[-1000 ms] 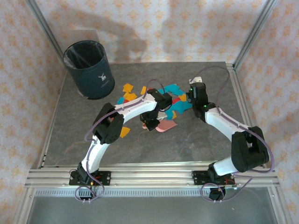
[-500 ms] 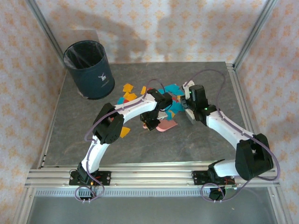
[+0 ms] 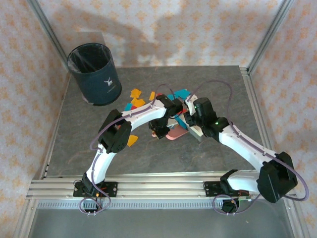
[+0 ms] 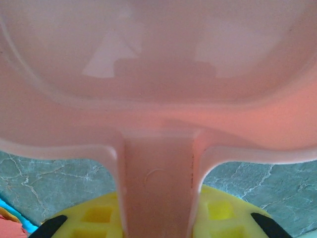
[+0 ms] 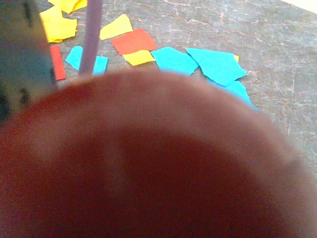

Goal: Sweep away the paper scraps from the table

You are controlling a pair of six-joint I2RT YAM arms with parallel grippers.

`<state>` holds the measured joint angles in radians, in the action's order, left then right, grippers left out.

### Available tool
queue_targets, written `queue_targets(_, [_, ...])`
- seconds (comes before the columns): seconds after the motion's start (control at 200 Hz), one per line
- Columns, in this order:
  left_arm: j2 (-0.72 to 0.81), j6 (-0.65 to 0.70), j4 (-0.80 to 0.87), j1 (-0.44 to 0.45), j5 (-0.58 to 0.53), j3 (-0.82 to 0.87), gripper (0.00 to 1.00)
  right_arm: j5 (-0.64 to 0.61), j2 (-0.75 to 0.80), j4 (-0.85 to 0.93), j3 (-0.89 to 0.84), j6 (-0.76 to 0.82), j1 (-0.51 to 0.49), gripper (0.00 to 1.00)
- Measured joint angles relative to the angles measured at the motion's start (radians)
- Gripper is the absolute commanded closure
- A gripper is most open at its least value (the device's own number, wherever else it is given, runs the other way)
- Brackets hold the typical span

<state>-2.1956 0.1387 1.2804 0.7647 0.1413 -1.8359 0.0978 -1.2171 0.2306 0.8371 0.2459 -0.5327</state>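
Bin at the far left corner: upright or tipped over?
Upright. In the top view the dark blue bin stands on its base on the table, its lined round mouth open upward.

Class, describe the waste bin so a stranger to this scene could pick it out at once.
Find the grey stone-patterned table. At its far-left corner stands the bin. It is the lone tall, round, dark blue container, lined with a bag, unlike the flat paper scraps nearby.
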Motion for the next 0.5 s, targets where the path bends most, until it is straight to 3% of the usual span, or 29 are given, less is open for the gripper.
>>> queue_targets(0.34, [0.037,-0.001,-0.041,0.0,-0.001,0.097,1.0,-0.034,0.137,0.059,-0.007,-0.04,-0.013,1.0])
queue_targets(0.495, [0.071,0.0,-0.044,0.0,-0.001,0.121,1.0,-0.108,0.154,0.061,-0.007,-0.057,-0.013,1.0])
